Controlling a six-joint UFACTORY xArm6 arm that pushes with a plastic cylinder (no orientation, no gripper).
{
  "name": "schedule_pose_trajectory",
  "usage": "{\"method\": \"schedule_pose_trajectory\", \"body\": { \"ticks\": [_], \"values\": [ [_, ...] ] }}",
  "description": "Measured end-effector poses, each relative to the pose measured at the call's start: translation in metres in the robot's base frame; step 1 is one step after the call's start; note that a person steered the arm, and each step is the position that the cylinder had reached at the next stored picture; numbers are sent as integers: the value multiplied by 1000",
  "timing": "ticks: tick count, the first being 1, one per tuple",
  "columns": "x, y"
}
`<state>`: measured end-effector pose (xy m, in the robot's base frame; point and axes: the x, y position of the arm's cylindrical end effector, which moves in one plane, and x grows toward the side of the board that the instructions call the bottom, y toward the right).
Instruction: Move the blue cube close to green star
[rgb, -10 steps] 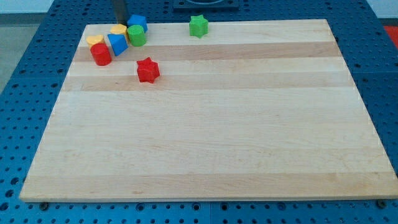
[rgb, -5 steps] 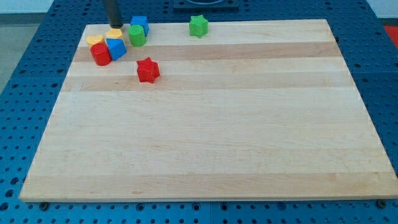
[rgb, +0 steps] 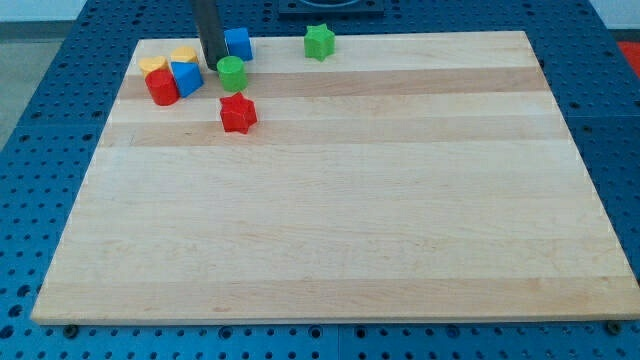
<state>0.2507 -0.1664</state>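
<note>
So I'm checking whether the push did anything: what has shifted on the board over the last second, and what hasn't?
My tip swung from the view's top left in to the blue cube's left. The blue cube slid toward the view's right, nearer the green star, and the green cylinder was knocked down-right, toward the red star. The green star, the red star, the yellow heart and the red cylinder stayed put; the yellow hexagon and the blue triangle shifted slightly.

no readable text, labels, brands, numbers or signs anywhere in view. checked the wooden board (rgb: 330, 200), the coloured blocks at its far left, the dark rod and the blue perforated table (rgb: 40, 120) around it: all plain, unmarked surfaces.
</note>
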Motion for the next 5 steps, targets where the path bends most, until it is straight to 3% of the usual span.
{"method": "schedule_pose_trajectory", "body": {
  "ticks": [3,5],
  "values": [
    [-43,-29],
    [-58,-7]
  ]
}}
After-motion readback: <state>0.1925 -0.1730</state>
